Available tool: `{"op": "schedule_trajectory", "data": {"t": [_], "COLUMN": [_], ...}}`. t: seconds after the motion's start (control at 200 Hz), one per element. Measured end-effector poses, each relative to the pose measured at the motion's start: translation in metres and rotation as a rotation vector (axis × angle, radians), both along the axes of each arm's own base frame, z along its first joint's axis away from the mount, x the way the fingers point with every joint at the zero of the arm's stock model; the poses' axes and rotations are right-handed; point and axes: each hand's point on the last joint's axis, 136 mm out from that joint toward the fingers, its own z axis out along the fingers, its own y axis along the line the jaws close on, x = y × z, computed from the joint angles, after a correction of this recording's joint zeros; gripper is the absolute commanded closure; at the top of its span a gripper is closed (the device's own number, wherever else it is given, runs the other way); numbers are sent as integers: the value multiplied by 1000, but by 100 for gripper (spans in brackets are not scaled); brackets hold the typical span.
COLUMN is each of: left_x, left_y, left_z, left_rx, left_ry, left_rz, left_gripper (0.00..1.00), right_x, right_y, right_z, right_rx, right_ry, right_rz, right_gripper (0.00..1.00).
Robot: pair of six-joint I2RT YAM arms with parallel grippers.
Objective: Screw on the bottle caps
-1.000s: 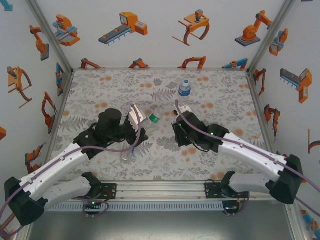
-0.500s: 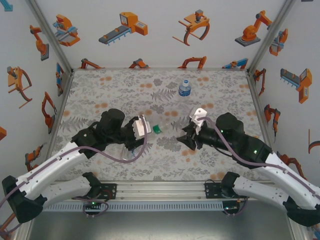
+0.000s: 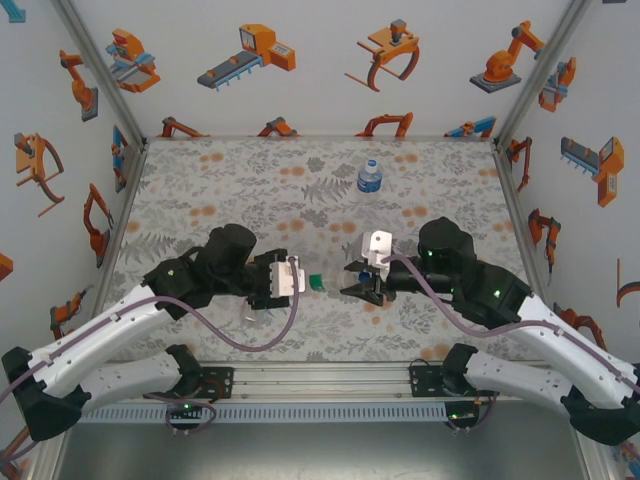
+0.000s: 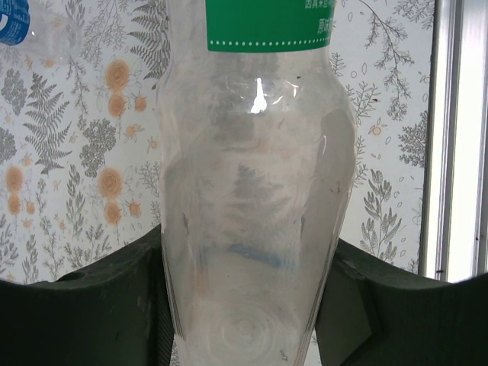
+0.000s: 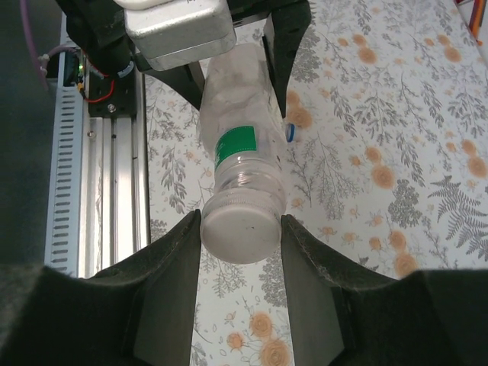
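White cap (image 5: 238,235) at frame centre is pinched by the right gripper (image 5: 241,248) on the bottle (image 5: 240,145) the left gripper (image 4: 244,263) clamps; threading likely needs twisting next.

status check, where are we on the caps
Left tool shut on clear plastic green-label bottle. Right tool shut on white round plastic cap at its mouth. Blue-label bottle upright, apart.

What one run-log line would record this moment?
left pincer: shut on green-label bottle | right pincer: shut on its white cap | blue-label bottle: standing, untouched
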Motion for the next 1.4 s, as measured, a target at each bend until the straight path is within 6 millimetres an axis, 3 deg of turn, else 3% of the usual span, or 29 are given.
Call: {"op": "schedule_trajectory", "data": {"t": [0.981,1.202,1.397], "left_x": [-6,-6,-4], "left_y": [-4,-2,0], "left_z": [8,6,5], "left_rx": [-24,-15,-8], "left_ry": [2,7,1], "left_rz": [-38,-34,-22], "left_gripper": [100,100,100], "right_x": [0,2,11], "right_y": [7,9,10], "right_z": [2,0,-2], "right_rx": [27,25,54], "right_ry": [-12,19,174], "right_rz": [26,17,-80], "right_gripper": [83,89,100]}}
